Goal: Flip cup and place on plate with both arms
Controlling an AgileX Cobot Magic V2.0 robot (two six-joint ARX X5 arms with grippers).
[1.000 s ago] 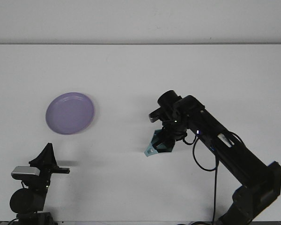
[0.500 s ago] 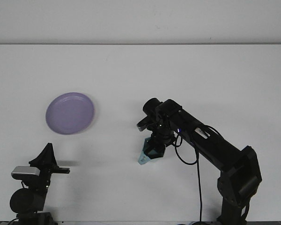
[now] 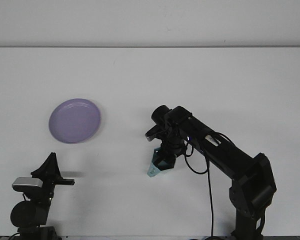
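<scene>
1. A broad, plain white table (image 3: 230,85) fills nearly the whole view, with a pale wall as a band along the top, meeting the table's far edge in a straight line.
2. Over on the left, a round lilac plastic plate (image 3: 74,120) lies flat on the surface, nothing on it.
3. Centre stage, the right gripper (image 3: 161,161) points down at the table with its fingers clamped on a small translucent teal cup (image 3: 159,164).
4. The cup is tilted, its lower edge at or just above the tabletop; contact is hard to call from here. It sits well apart from the plate, off to the plate's right and nearer the camera.
5. The black right arm (image 3: 225,157) runs back from the gripper to its base at the lower right, cables looping beneath it.
6. Bottom left, the left gripper (image 3: 52,172) is parked low near the table's front edge, well clear of the plate; I cannot tell how its fingers stand.
</scene>
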